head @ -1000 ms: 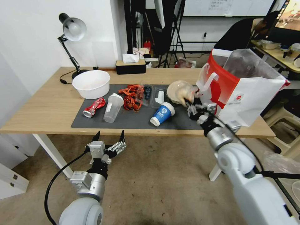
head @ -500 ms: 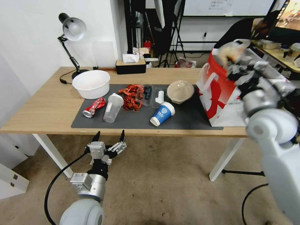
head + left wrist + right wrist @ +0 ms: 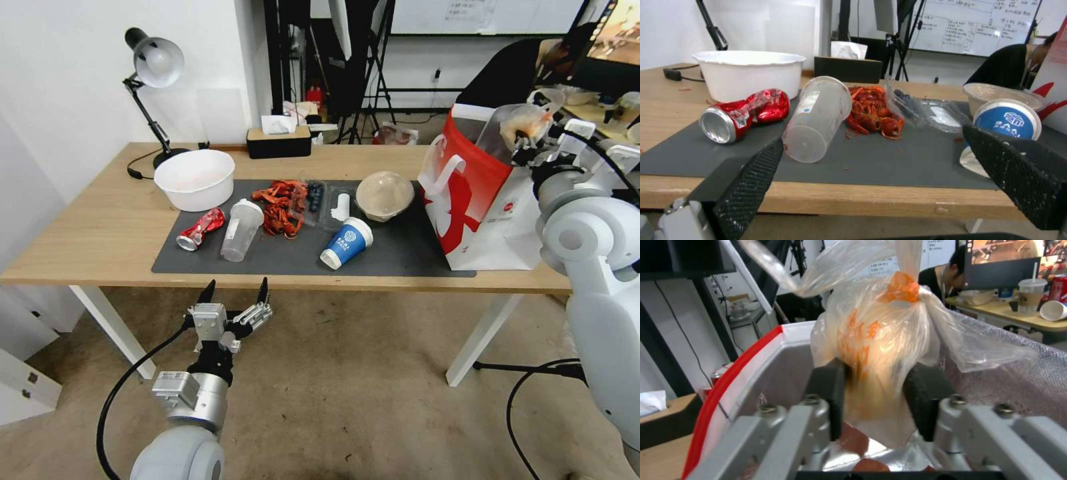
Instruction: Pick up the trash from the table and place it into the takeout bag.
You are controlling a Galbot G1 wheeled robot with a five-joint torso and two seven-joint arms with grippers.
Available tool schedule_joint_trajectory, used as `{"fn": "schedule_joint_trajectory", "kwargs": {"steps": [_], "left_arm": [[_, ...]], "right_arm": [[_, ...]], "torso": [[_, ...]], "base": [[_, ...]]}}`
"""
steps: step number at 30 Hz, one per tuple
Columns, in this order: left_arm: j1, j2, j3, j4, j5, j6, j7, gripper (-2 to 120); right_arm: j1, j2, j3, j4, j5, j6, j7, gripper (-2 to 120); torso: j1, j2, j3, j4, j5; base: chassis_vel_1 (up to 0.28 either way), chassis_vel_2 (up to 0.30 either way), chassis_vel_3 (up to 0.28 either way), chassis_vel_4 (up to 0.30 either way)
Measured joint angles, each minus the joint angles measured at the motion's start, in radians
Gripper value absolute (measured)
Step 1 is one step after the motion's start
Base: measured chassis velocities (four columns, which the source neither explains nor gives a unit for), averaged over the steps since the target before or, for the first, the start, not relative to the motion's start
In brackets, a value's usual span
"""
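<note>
Clear, crinkled plastic with an orange lump inside, the small bag [image 3: 880, 340] is clenched between the black pads of the right gripper [image 3: 878, 386], which holds it above the open mouth of the takeout bag [image 3: 487, 193] at the table's right end. The bag hangs lengthwise, knot at one end and belly between the pads; the foil-lined hollow lies directly under it, so the drop seems to need only a release. The left gripper [image 3: 232, 293] hangs spread and empty off the near edge of the table [image 3: 100, 233], closest to the crushed red can [image 3: 744, 113] and the clear shaker cup [image 3: 818, 116], both lying on their sides on the dark mat [image 3: 280, 257]. The blue-and-white paper cup [image 3: 347, 243] lies toppled mid-mat, its white logo too small to read; the domed-lid bowl [image 3: 385, 195] sits behind it.
</note>
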Motion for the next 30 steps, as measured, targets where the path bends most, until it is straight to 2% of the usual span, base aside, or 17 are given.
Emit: {"fn": "schedule_joint_trajectory", "kwargs": {"steps": [2, 11, 12, 13, 15, 16, 19, 23, 25, 27, 29, 30], "left_arm": [[0.0, 0.0, 0.0, 0.0, 0.0, 0.0, 0.0, 100], [-0.001, 0.0, 0.002, 0.004, 0.001, -0.001, 0.001, 100], [-0.001, 0.0, 0.002, 0.004, 0.001, -0.001, 0.001, 100], [-0.001, 0.0, 0.002, 0.004, 0.001, -0.002, 0.001, 100], [-0.001, 0.0, 0.002, 0.004, 0.001, -0.002, 0.001, 100], [-0.002, 0.001, 0.002, 0.004, 0.001, -0.002, 0.001, 100], [-0.003, 0.002, 0.002, 0.005, 0.001, -0.002, 0.001, 100], [-0.003, 0.003, 0.002, 0.005, 0.001, -0.002, 0.001, 100], [-0.002, 0.006, 0.0, 0.005, -0.001, -0.003, 0.001, 100], [-0.002, 0.007, -0.001, 0.005, -0.001, -0.004, 0.001, 100], [-0.003, 0.008, -0.002, 0.005, -0.003, -0.005, 0.0, 100], [-0.003, 0.008, -0.002, 0.005, -0.003, -0.005, 0.0, 100]], "right_arm": [[0.0, 0.0, 0.0, 0.001, 0.002, -0.002, 0.001, 37], [0.0, -0.004, 0.011, 0.021, 0.036, -0.003, 0.009, 77], [0.0, -0.004, 0.011, 0.021, 0.036, -0.003, 0.009, 77], [0.0, -0.004, 0.013, 0.026, 0.054, 0.027, -0.002, 82], [0.0, -0.004, 0.013, 0.026, 0.054, 0.027, -0.002, 82], [-0.008, -0.004, 0.016, 0.042, 0.101, 0.118, -0.056, 90], [-0.058, -0.004, 0.02, 0.08, 0.125, 0.26, -0.197, 99], [-0.094, -0.004, 0.022, 0.107, 0.122, 0.299, -0.255, 100], [-0.2, -0.002, 0.021, 0.18, 0.059, 0.346, -0.345, 100], [-0.236, -0.001, 0.02, 0.2, 0.024, 0.357, -0.37, 100], [-0.359, 0.005, 0.013, 0.253, -0.147, 0.403, -0.44, 100], [-0.359, 0.005, 0.013, 0.253, -0.147, 0.403, -0.44, 100]], "torso": [[0.0, 0.0, 0.0, 0.0, 0.0], [0.0, 0.0, 0.0, 0.0, 0.0001], [0.0, 0.0, 0.0, 0.0, 0.0001], [0.0, 0.0, 0.0, -0.0001, 0.0001], [0.0, 0.0, 0.0, -0.0001, 0.0001], [0.0, 0.0, 0.0, 0.0001, -0.0001], [0.0, 0.0, 0.0, 0.0, 0.0], [0.0, 0.0, 0.0, 0.0, 0.0], [0.0, 0.0, 0.0, 0.0001, -0.0001], [0.0, 0.0, 0.0, 0.0, -0.0001], [0.0, 0.0, 0.0, -0.0002, -0.0001], [0.0, 0.0, 0.0, -0.0002, -0.0001]], "base": [[0.0, 0.0, 0.0, 0.0], [0.0, 0.0, 0.0, 0.0], [0.0, 0.0, 0.0, 0.0], [0.0, 0.0, 0.0, 0.0], [0.0, 0.0, 0.0, 0.0], [0.0, 0.0, 0.0, 0.0], [0.0, 0.0, 0.0, 0.0], [0.0, 0.0, 0.0, 0.0], [0.0, 0.0, 0.0, 0.0], [0.0, 0.0, 0.0, 0.0], [0.0, 0.0, 0.0, 0.0], [0.0, 0.0, 0.0, 0.0]]}}
